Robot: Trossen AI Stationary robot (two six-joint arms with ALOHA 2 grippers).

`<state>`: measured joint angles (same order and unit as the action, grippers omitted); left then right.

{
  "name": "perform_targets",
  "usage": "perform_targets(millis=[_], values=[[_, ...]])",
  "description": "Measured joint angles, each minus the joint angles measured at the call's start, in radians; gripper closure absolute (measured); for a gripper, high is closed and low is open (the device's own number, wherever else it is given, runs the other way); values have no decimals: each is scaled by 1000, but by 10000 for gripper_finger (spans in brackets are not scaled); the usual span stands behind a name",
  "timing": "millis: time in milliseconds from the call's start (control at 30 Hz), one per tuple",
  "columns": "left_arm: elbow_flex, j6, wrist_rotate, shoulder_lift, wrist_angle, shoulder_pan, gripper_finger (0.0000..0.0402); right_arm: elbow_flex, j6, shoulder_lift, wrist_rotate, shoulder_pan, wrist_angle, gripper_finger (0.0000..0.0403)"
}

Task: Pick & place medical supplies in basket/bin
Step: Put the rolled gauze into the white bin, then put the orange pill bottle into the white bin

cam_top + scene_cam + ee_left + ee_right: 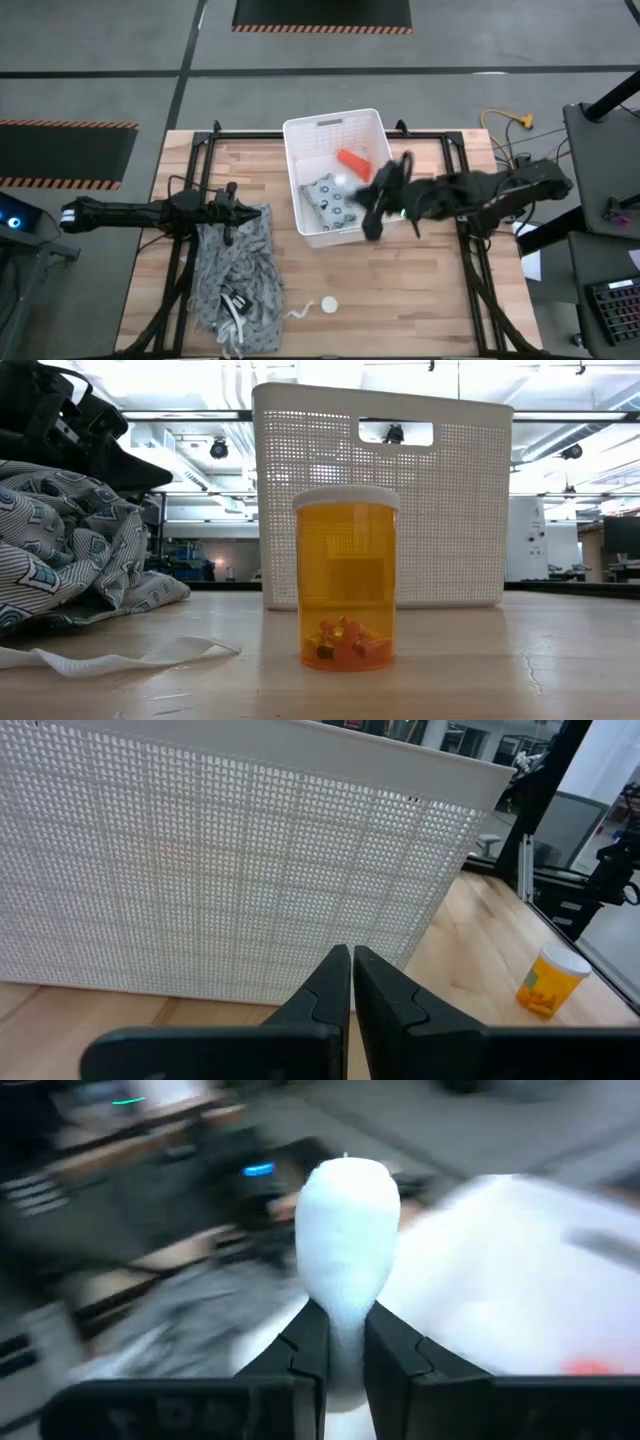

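Note:
The white tub (335,128) stands at the table's middle, toward the far edge. An orange tube (352,160) and a grey-blue dotted packet (335,200) lie in it. My right gripper (373,205) is over the tub's right wall, shut on a small white bottle (346,1205). My left gripper (230,212) is shut and empty above the grey cloth (235,270), left of the tub; its shut fingers (351,982) face the tub's wall (230,870). A white round cap (328,305) tops an orange pill vial (346,575) standing on the table near the front edge. My right gripper pinches the white bottle between its two fingers by its narrow end (346,1325). The rounded body sticks out past the fingertips. The bottle is lifted clear of the table, over the tub's right side.
The grey patterned cloth lies heaped at the table's left front (70,540), with a thin white string (298,313) beside it. The vial also shows in the left wrist view (548,982). Bare wood lies at the table's right front.

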<state>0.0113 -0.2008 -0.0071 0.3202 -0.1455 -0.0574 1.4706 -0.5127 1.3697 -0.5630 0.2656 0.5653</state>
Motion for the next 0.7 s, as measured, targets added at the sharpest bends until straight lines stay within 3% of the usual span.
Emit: perform_targets(millis=[200, 367, 500, 700], values=[[0, 0, 0, 0, 0, 0, 402, -1, -74, -46, -35, -115, 182, 369], [0, 0, 0, 0, 0, 0, 402, -1, -104, -23, 96, -201, 237, 351], [0, 0, 0, 0, 0, 0, 402, -3, -79, 5, 202, -240, 242, 289], [0, 0, 0, 0, 0, 0, 402, -3, -82, 6, 198, -252, 247, 176]])
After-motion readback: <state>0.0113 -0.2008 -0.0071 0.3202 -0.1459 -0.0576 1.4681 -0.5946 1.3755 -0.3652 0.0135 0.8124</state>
